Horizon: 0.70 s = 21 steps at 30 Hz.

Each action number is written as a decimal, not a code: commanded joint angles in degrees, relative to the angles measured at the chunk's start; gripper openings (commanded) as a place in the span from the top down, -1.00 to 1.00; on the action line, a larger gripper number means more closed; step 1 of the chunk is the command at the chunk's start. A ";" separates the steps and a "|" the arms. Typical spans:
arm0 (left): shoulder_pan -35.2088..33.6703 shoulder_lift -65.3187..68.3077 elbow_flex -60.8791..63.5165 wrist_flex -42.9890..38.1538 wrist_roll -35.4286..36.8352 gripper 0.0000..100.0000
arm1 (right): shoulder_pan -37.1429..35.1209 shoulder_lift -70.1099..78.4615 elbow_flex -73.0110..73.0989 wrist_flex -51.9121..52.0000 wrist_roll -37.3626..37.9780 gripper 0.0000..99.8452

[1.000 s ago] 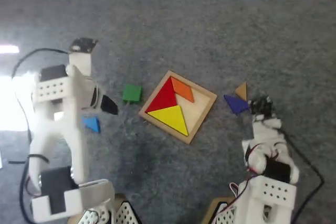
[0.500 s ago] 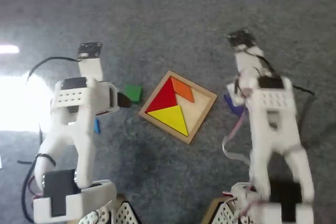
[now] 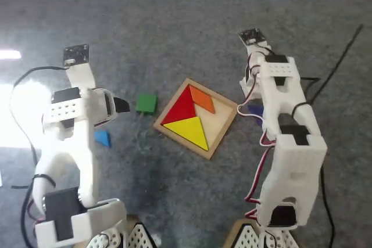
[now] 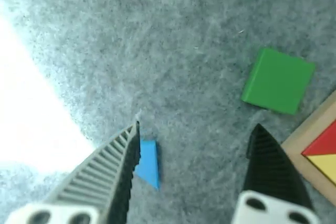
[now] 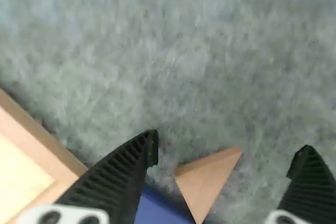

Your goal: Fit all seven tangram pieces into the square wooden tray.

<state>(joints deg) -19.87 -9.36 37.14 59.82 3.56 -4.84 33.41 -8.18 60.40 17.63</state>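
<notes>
High view. The square wooden tray (image 3: 223,117) holds three pieces: a red triangle (image 3: 181,108), an orange piece (image 3: 202,98) and a yellow triangle (image 3: 192,130). The rest of its floor is bare. A green square (image 3: 146,103) lies just beside the tray on the left arm's side, with a blue triangle (image 3: 102,137) farther out. The left gripper (image 3: 119,106) hangs beyond the green square. The right arm (image 3: 279,85) stands over the carpet on the tray's opposite side, where a corner of a dark blue piece (image 3: 254,109) shows.

Left wrist view. The jaws are spread and hold nothing. They straddle carpet between the blue triangle and the tray's corner.

Right wrist view. The right gripper (image 5: 229,142) is likewise spread and empty above a bare-wood triangle (image 5: 207,179), which touches the dark blue piece near the tray's edge.

Progress, as judged: three of seven pieces are seated. Four remain on the carpet.
</notes>
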 commanded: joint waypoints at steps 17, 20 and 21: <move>-0.35 -2.90 0.57 -1.49 0.70 0.37 | -2.51 3.21 -5.45 4.79 -4.22 0.67; -0.35 -2.99 0.84 -1.58 0.70 0.37 | 0.92 2.33 -5.45 7.87 -7.21 0.66; -0.35 -2.99 0.84 -1.58 0.70 0.37 | 1.80 1.71 -5.45 8.75 -6.95 0.66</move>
<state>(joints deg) -19.87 -9.45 38.73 59.47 3.47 -5.71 36.22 -13.19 65.58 12.35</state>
